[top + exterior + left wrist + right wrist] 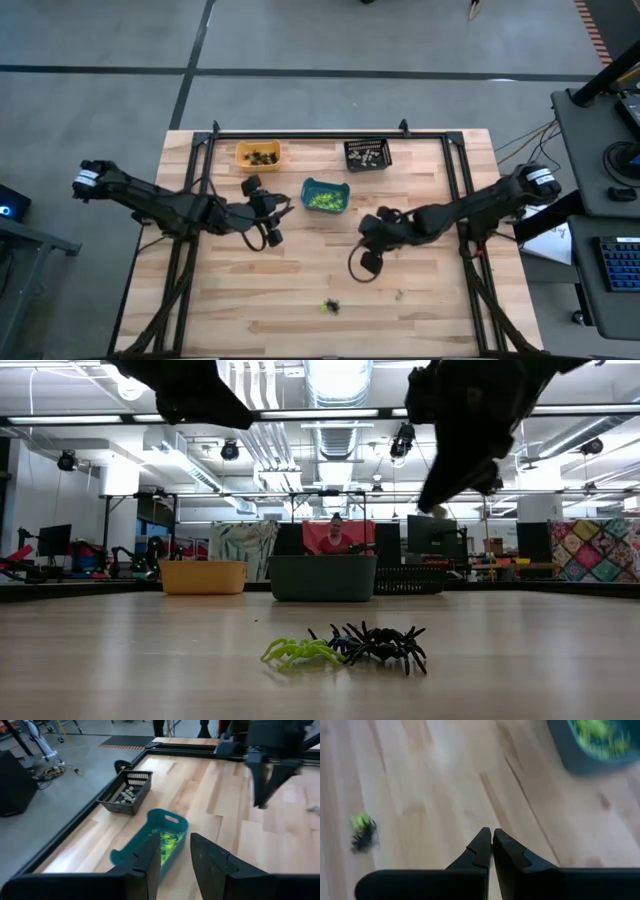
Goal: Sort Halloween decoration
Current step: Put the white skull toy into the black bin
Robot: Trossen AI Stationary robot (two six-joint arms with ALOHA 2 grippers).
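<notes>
Lime spider [298,652] and black spider [380,644] touching, near front edge of tabletop [250,300], at 6 o'clock from teal bin [325,195].
Right gripper [368,262] at 1 o'clock from pair, well apart, above bare wood; fingers [482,847] pressed together, a small pale piece between.
Left gripper [272,238] at 8 o'clock from teal bin; fingers [150,860] narrowly parted, empty.
Teal bin holds lime pieces.
Farthest: orange bin [258,154] with dark pieces; black bin [367,154] with pale pieces.

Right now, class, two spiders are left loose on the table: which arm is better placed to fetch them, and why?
Probably the right. Its gripper, fingers shut, hangs nearer the green spider and black spider. The left gripper, fingers open, waits farther off, beside the teal bin.
</notes>
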